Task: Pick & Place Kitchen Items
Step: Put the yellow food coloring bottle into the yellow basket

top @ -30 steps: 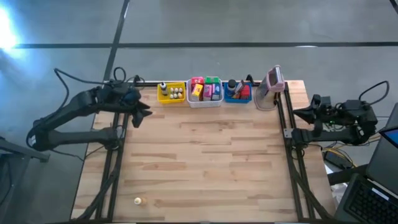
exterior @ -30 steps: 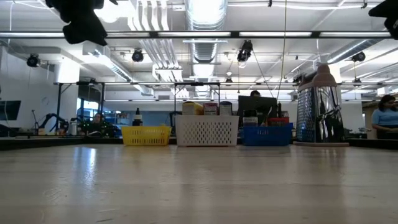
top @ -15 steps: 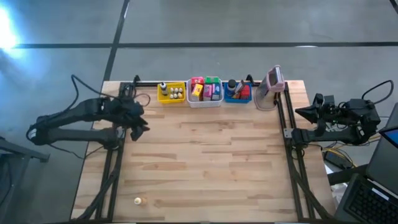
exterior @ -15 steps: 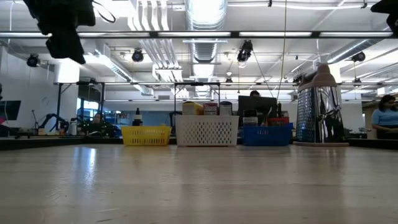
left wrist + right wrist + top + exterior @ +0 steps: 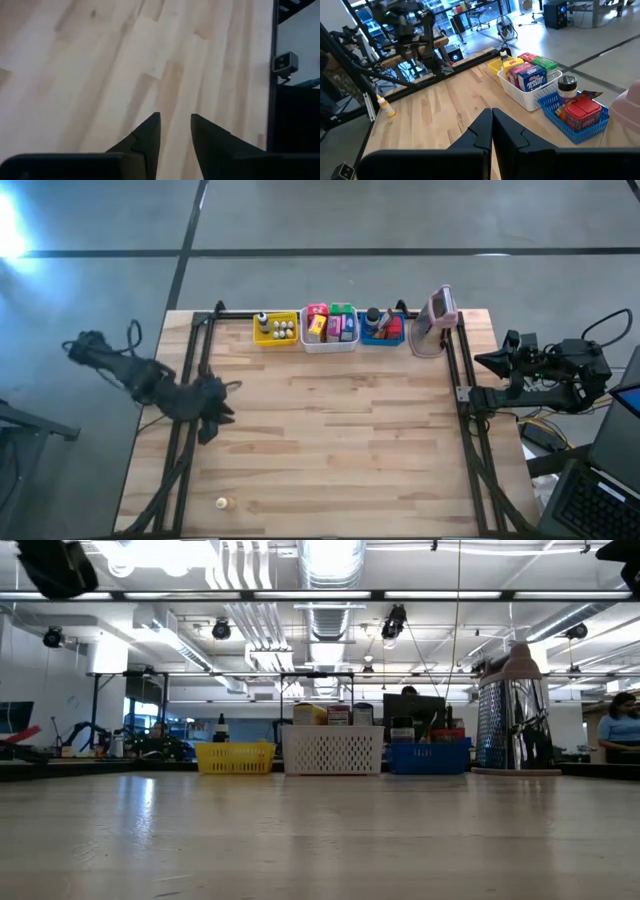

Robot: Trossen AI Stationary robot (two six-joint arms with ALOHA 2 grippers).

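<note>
Left gripper (image 5: 175,127) fingers slightly apart, empty, over bare table (image 5: 340,440), right gripper (image 5: 492,122) fingers closed, empty

Three bins (image 5: 329,328) along table's (image 5: 330,450) rear edge

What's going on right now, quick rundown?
Left gripper open, empty, over bare wood at table's left edge. Right gripper shut, parked off right side. Small piece alone near front-left corner. Nothing in the way.
</note>
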